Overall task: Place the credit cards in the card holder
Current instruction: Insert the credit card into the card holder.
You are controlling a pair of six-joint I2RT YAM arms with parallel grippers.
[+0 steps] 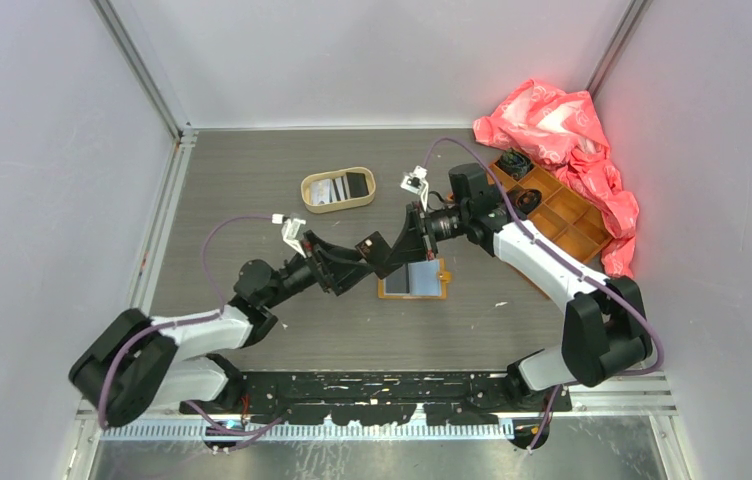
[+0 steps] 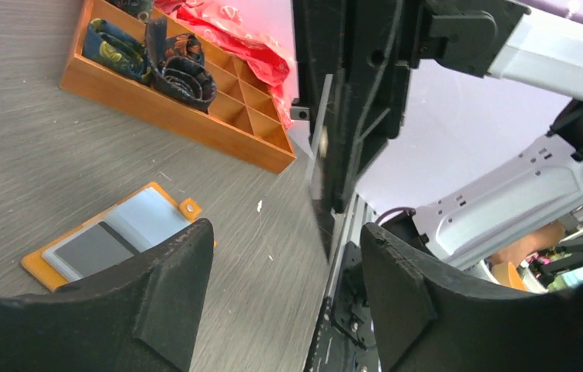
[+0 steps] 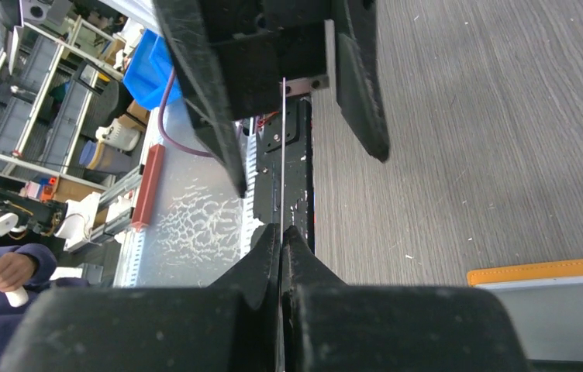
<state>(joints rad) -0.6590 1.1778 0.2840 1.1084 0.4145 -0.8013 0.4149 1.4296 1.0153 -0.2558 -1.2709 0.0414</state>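
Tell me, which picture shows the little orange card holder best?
The left wrist view. There the card holder lies open, big and clear, with its snap tab showing, though its near edge is hidden. The top view shows it small and partly covered. The right wrist view catches only one orange edge.

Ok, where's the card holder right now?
Overhead, the card holder lies open on the table near the middle, on the near side of the oval tray and left of the orange compartment box.
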